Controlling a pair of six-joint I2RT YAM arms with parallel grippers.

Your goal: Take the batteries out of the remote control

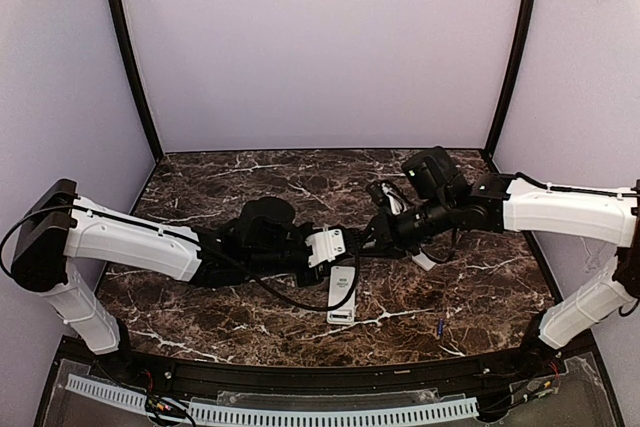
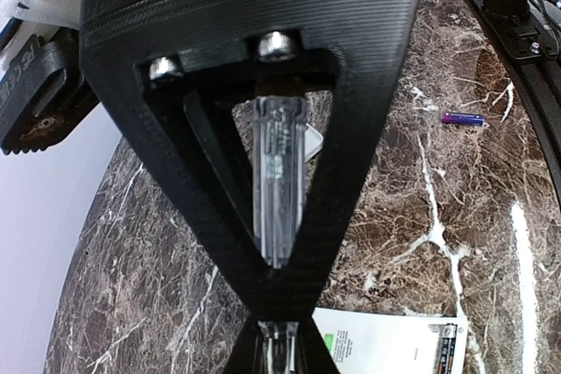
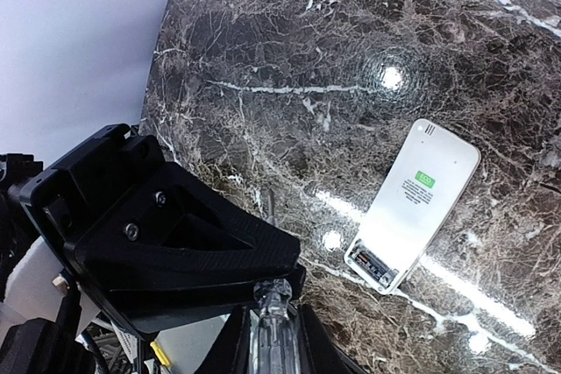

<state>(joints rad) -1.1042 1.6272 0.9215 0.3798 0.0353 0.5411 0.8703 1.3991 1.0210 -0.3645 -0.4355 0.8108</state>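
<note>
The white remote control (image 1: 342, 295) lies flat on the marble, below both grippers. It also shows in the left wrist view (image 2: 386, 343) and the right wrist view (image 3: 416, 208). Its end compartment is open, with one battery (image 3: 377, 264) inside, also seen from the left wrist (image 2: 447, 348). A loose blue-purple battery (image 1: 440, 326) lies on the table at the right front (image 2: 462, 118). My left gripper (image 1: 335, 244) (image 2: 279, 352) and right gripper (image 1: 380, 229) (image 3: 272, 339) meet tip to tip above the table. Both are shut on a clear-handled tool (image 2: 279, 181) (image 3: 273, 299).
A small white cover piece (image 1: 424, 261) lies under the right arm's wrist. The table's front edge has a black rail (image 1: 330, 377). White walls and black corner posts (image 1: 130, 57) close in the back and sides.
</note>
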